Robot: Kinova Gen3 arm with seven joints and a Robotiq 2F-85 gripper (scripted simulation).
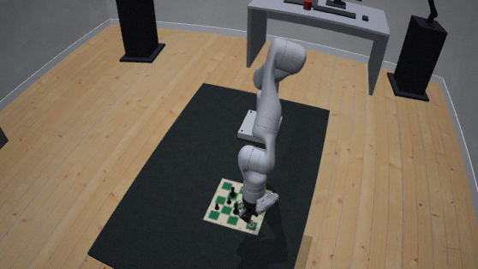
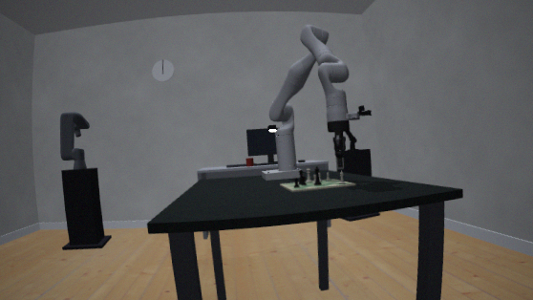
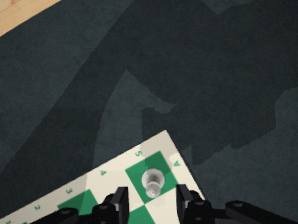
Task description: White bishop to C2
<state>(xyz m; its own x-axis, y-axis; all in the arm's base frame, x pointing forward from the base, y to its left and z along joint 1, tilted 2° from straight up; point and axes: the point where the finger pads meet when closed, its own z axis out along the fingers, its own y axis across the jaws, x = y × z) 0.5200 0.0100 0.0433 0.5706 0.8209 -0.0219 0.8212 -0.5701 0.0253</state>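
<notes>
The green and cream chessboard point(image 1: 232, 206) lies on the black table. The white bishop point(image 3: 153, 181) stands upright on a green square at the board's corner. It also shows in the exterior view point(image 2: 342, 177) at the right end of the board point(image 2: 315, 188). My gripper point(image 3: 152, 198) hangs straight above the bishop with its fingers partly open on either side of it and nothing between them. In the exterior view the gripper point(image 2: 339, 163) is a little above the bishop's top. In the top view the gripper point(image 1: 248, 214) hides the bishop.
Black pieces point(image 1: 232, 189) point(image 1: 236, 208) stand on squares to the left of the gripper. Another white piece point(image 2: 309, 174) stands farther back on the board. The arm's base plate point(image 1: 248, 124) sits behind the board. The table edge runs well away from the bishop's corner.
</notes>
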